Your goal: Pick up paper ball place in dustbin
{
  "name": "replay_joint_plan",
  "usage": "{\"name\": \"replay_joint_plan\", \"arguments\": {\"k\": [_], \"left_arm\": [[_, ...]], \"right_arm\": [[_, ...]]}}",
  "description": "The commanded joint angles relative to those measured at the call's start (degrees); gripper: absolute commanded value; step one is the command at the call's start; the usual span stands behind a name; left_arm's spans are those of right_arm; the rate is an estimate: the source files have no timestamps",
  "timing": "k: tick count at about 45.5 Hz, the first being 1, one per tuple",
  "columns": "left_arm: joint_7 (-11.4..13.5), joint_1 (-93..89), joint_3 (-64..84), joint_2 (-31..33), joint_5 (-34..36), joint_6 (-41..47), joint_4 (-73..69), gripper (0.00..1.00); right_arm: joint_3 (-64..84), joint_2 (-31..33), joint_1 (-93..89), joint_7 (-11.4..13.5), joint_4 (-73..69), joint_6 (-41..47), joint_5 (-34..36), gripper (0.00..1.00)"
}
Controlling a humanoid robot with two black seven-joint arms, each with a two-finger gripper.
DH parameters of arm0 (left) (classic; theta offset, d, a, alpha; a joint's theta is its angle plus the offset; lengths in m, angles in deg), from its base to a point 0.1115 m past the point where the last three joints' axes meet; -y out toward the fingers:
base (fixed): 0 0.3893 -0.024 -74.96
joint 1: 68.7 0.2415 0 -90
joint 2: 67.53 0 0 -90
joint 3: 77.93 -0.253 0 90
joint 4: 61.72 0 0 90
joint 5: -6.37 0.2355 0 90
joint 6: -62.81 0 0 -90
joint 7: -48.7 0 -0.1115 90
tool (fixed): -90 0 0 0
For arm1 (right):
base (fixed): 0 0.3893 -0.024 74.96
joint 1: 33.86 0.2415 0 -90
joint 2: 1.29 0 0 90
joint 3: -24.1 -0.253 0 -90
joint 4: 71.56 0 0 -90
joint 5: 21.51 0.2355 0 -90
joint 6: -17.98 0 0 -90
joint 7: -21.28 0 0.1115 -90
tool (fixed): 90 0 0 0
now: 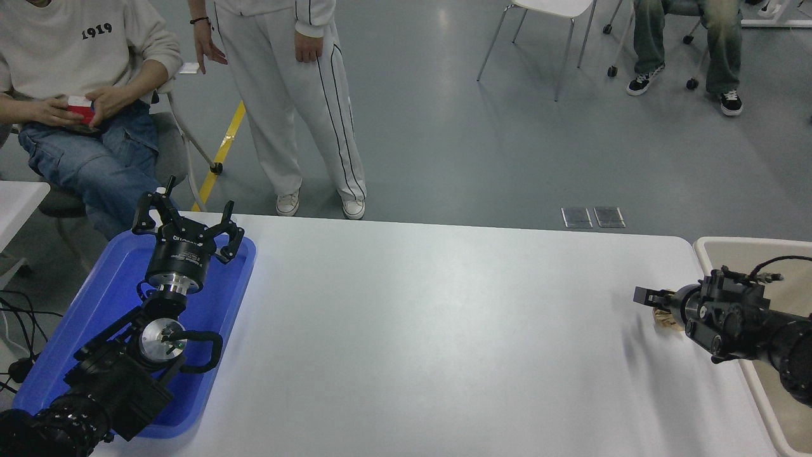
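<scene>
Paper ball (pixel 666 319) lies on the white counter (pixel 431 330) near its right edge, mostly hidden behind the right end effector (pixel 648 297); only a small tan, wrinkled patch shows below the black fingers. Right end effector low over the ball, coming in from the right edge and pointing left; whether its fingers are spread or closed on the paper cannot be told from this angle, and contact with the ball is unclear. Dustbin (pixel 720 249), beige with a pale rounded rim, stands just beside the counter's right edge, the right arm crossing over its rim. Left end effector (pixel 188 223) parked at the left over a shallow blue tray (pixel 101 304), fingers spread apart, holding nothing. Beyond the counter's far side: a seated person (pixel 76 82) at far left in a pale sweatshirt and jeans, holding a small red and white object; a standing person (pixel 292 95) in white trousers with dark side stripes; another seated person's legs at far right, next to a white chair (pixel 545 25).
</scene>
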Motion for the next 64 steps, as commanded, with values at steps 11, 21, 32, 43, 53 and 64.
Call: {"name": "replay_joint_plan", "arguments": {"k": [11, 21, 32, 43, 53, 64], "left_arm": [[0.00, 0.00, 0.00, 0.00, 0.00, 0.00, 0.00, 1.00], [0.00, 0.00, 0.00, 0.00, 0.00, 0.00, 0.00, 1.00], [0.00, 0.00, 0.00, 0.00, 0.00, 0.00, 0.00, 1.00], [0.00, 0.00, 0.00, 0.00, 0.00, 0.00, 0.00, 1.00], [0.00, 0.00, 0.00, 0.00, 0.00, 0.00, 0.00, 1.00], [0.00, 0.00, 0.00, 0.00, 0.00, 0.00, 0.00, 1.00]], "right_arm": [[-2.93, -0.71, -2.97, 0.11, 1.06, -4.13, 0.17, 0.88], [-3.01, -0.79, -3.15, 0.11, 0.97, -4.04, 0.26, 0.49], [-3.98, -0.88, -4.20, 0.11, 0.45, -4.04, 0.34, 0.00], [-9.70, -0.27, -4.64, 0.11, 0.36, -4.04, 0.34, 0.00], [-9.78, 1.13, -1.31, 0.11, -3.15, -4.04, 0.43, 0.00], [-8.20, 10.89, 8.80, 0.02, -20.98, -2.98, -0.71, 0.00]]}}
